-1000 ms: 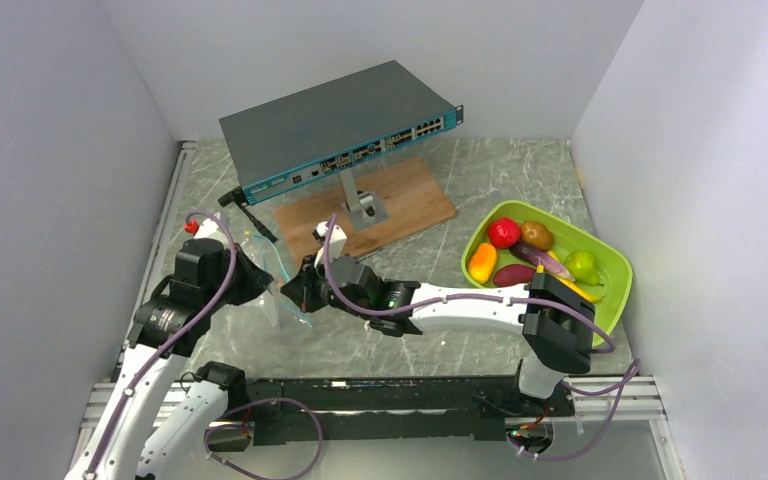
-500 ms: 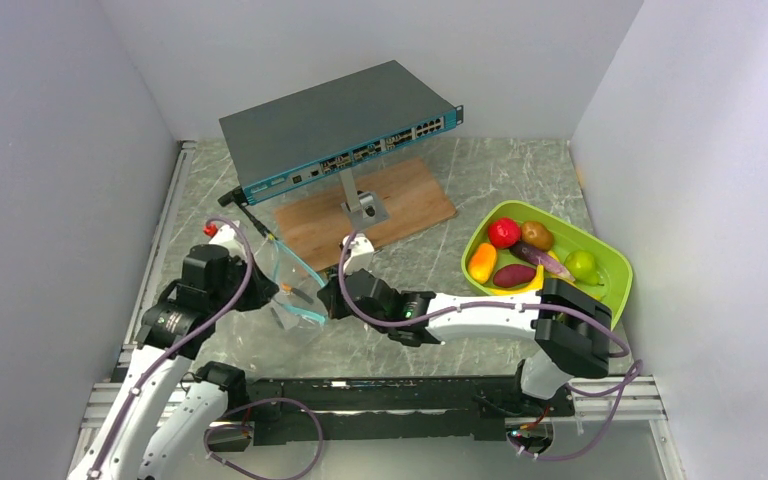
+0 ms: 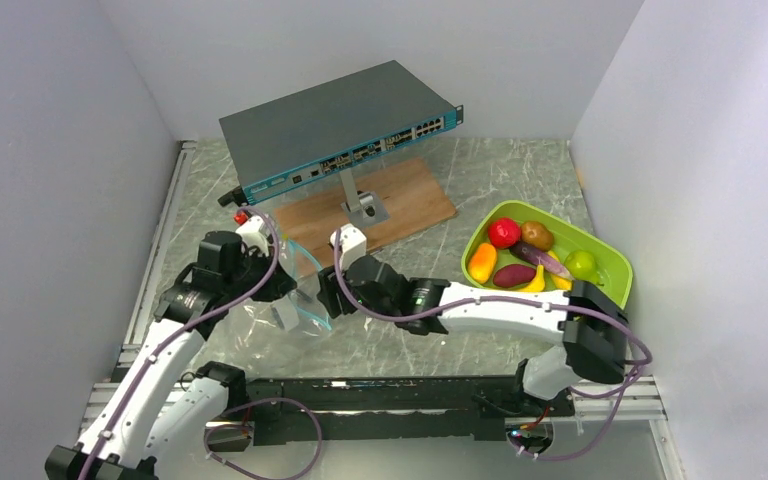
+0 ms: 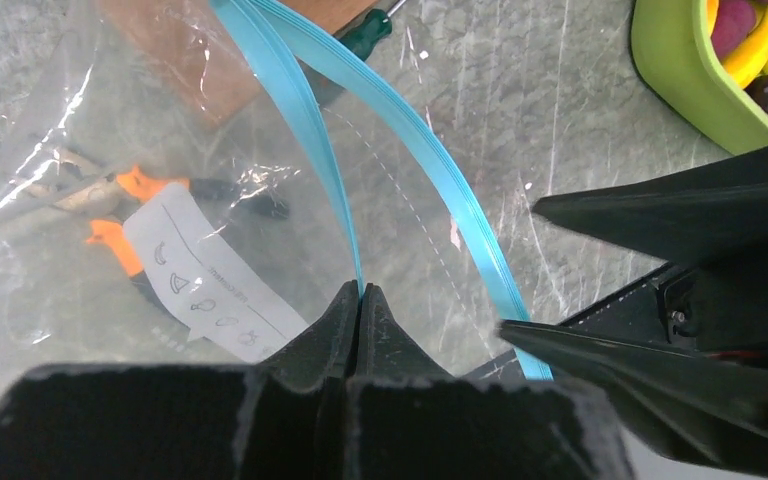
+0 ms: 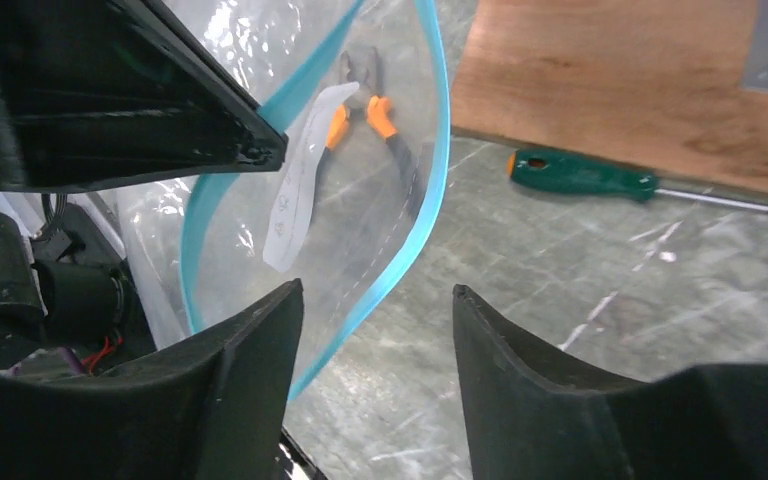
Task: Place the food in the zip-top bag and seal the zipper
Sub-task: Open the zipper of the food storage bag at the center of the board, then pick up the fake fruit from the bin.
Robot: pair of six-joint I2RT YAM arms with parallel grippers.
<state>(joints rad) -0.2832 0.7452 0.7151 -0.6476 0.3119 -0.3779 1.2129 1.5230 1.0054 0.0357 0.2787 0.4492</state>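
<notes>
The zip-top bag (image 3: 298,298) is clear, with a white label, and stands open on the table between my two grippers. My left gripper (image 4: 360,292) is shut on one lip of the zipper (image 4: 300,110), a teal-blue strip. My right gripper (image 5: 375,290) is open. The other zipper lip (image 5: 420,230) runs loose through its gap close to the left finger (image 5: 260,340). The food sits in a lime-green tray (image 3: 612,278) at the right: red apple (image 3: 503,232), brown fruit (image 3: 536,235), orange (image 3: 482,262), reddish piece (image 3: 513,275), green pear (image 3: 582,264).
Orange-handled pliers (image 5: 380,110) lie in the bag and show through its plastic. A green screwdriver (image 5: 580,180) lies beside the wooden board (image 3: 410,195), which carries a network switch (image 3: 330,125) on a stand. White walls close in the left, right and back.
My right gripper has opened and let go of the bag's lip. Both arms and the bag have shifted to the right.
</notes>
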